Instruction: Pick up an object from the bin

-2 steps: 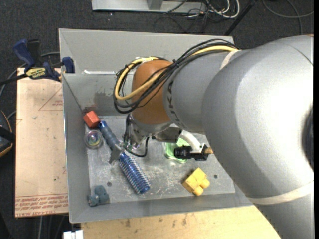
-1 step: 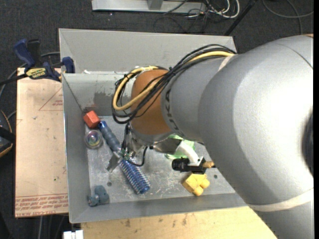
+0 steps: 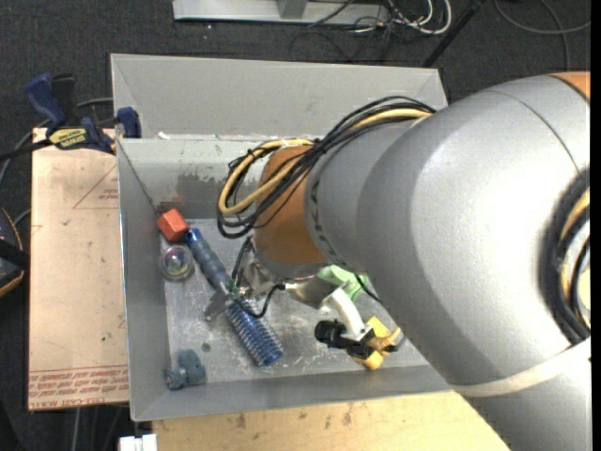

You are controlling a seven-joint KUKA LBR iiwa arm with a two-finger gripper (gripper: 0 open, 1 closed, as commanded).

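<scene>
Camera view, gripper over middle of blue hairbrush, open or closed cannot tell

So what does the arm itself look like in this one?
A bulky arm of rounded silver-grey links, with an orange cover at the wrist. Black and yellow cables loop round that cover and run back along the arm.

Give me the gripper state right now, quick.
Gripper: cannot be told whether open or shut; it sits low in the bin, right over the blue brush.
</scene>
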